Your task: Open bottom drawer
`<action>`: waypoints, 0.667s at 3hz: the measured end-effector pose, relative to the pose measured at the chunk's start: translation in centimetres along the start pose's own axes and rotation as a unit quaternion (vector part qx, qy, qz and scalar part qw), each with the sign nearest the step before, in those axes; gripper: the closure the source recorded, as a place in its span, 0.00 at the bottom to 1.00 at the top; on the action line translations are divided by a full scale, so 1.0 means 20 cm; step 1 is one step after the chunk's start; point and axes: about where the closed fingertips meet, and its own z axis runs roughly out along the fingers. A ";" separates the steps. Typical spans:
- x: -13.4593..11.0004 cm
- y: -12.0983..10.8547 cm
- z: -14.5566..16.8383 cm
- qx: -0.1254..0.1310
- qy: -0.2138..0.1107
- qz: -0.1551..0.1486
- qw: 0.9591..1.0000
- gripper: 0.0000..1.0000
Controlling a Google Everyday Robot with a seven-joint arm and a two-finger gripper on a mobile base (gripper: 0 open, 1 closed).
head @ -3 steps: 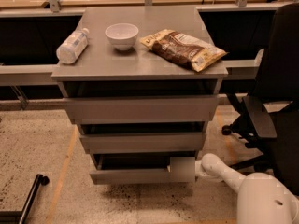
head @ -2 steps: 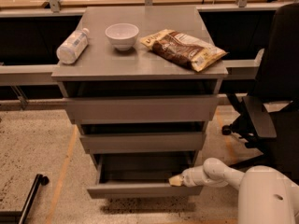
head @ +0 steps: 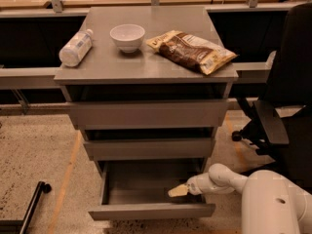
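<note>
The bottom drawer point(head: 151, 211) of the grey cabinet stands pulled well out, its flat grey front near the frame's lower edge and its empty tray body showing behind it. My gripper point(head: 178, 191) reaches in from the right on a white arm and sits inside the drawer's right side, just behind the front panel. Above it the mid-sized drawer point(head: 148, 148) and the tallest top drawer point(head: 146, 113) are each out only a little.
On the cabinet top point(head: 100, 65) lie a plastic bottle point(head: 75, 48), a white bowl point(head: 127, 36) and a chip bag point(head: 191, 51). A black office chair point(head: 282, 106) stands close on the right. A black leg with a wheel point(head: 34, 204) sits on the speckled floor at lower left.
The bottom drawer has slid out toward the camera from nearly closed to wide open. My gripper has moved with it, toward the camera.
</note>
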 end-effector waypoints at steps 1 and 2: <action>0.15 0.04 0.04 -0.010 0.031 0.041 0.999 0.07; 0.36 0.11 0.04 -0.029 0.079 0.098 0.992 0.00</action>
